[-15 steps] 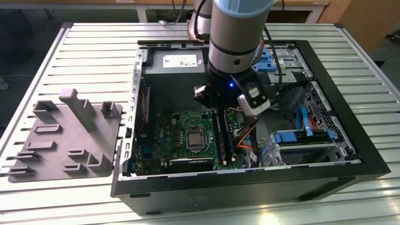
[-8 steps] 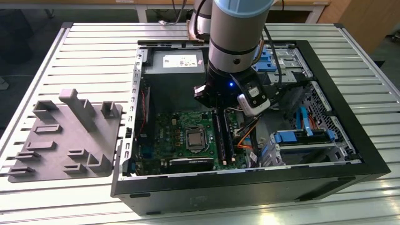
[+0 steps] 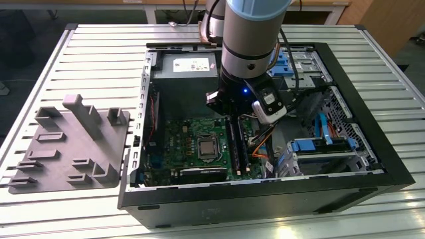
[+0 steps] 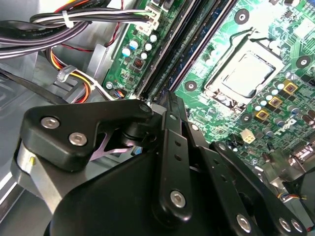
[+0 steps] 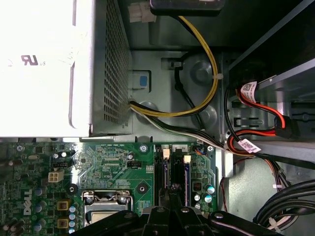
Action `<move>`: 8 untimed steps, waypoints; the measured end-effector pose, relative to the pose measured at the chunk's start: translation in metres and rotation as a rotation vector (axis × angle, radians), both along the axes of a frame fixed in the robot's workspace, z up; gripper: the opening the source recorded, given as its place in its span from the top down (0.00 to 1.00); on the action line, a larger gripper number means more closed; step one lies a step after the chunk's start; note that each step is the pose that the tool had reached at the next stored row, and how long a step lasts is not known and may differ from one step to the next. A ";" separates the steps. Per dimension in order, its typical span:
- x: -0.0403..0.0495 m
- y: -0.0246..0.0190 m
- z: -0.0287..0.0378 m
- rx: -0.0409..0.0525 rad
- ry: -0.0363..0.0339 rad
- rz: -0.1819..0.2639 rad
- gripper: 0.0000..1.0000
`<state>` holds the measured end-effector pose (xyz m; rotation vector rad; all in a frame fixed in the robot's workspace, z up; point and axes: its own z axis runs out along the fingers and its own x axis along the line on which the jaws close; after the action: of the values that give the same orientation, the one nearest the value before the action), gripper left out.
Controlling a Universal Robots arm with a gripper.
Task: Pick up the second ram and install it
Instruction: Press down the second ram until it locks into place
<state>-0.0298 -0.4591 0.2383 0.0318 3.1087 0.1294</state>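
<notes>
Fingers (image 4: 171, 113): drawn narrow, tips close together
Gripper (image 3: 232, 115): held low over the memory slots (image 5: 165, 179)
Second ram (image 5: 187, 179): seen upright in a slot, just beside the fingertips

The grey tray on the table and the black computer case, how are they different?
The grey tray is low, with blocks sticking up, while the black computer case is a big, deep box. The tray has no parts in it; the case holds a green motherboard, cables and drive cages. The gripper reaches into the case, not the tray. Both lie on the ribbed metal table.
</notes>
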 end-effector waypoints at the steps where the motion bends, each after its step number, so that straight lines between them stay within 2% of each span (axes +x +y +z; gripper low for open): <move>1: 0.0000 0.0000 -0.0003 0.0000 0.0000 0.000 0.89; 8: 0.0000 0.0015 -0.0011 0.0023 0.0000 0.000 0.89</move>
<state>-0.0298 -0.4576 0.2372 0.0320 3.1085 0.1329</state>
